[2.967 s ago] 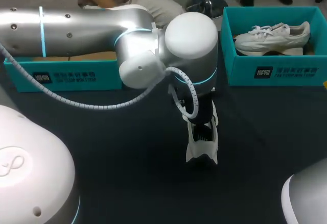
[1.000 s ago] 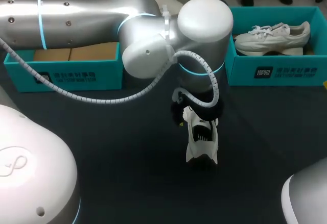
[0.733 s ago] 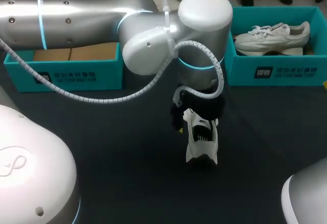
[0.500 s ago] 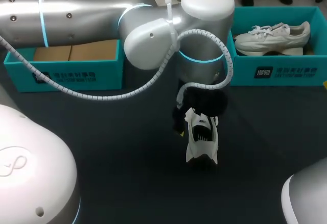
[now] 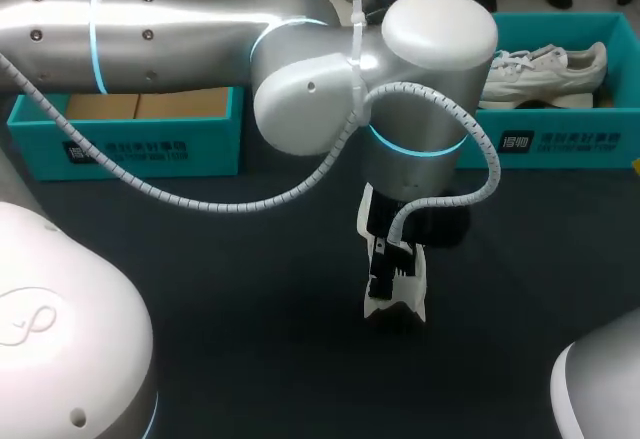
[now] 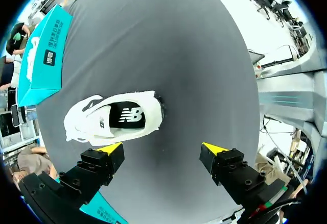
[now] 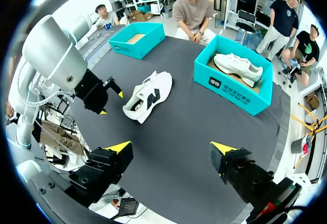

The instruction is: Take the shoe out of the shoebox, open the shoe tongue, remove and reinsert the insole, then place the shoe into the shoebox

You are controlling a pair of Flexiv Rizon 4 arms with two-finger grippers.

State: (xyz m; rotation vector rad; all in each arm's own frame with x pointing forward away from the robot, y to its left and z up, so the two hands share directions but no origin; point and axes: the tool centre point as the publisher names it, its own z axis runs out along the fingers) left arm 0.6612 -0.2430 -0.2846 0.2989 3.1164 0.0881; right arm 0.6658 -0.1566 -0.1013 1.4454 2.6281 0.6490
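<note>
A white shoe with black panels (image 5: pixel 396 284) stands upright on its sole on the dark table (image 5: pixel 230 289). My left arm (image 5: pixel 430 109) reaches over it, and its wrist hides most of the shoe and the gripper from the head view. In the left wrist view the left gripper (image 6: pixel 162 148) is open above the table, and the shoe (image 6: pixel 115 118) lies just ahead of one finger, untouched. The right gripper (image 7: pixel 171 147) hangs open and empty, well back from the shoe (image 7: pixel 149 95). In that view the left gripper (image 7: pixel 109 101) stands beside the shoe.
A teal shoebox (image 5: pixel 560 134) at the back right holds a second white shoe (image 5: pixel 545 64). Another teal box (image 5: pixel 130 139) with a bare cardboard floor sits at the back left. The same two boxes appear as the filled shoebox (image 7: pixel 232 83) and the bare box (image 7: pixel 137 40).
The left arm has swung right and turned its wrist over the shoe, covering more of it. The shoe on the table has stayed put. Both grippers remain open.
</note>
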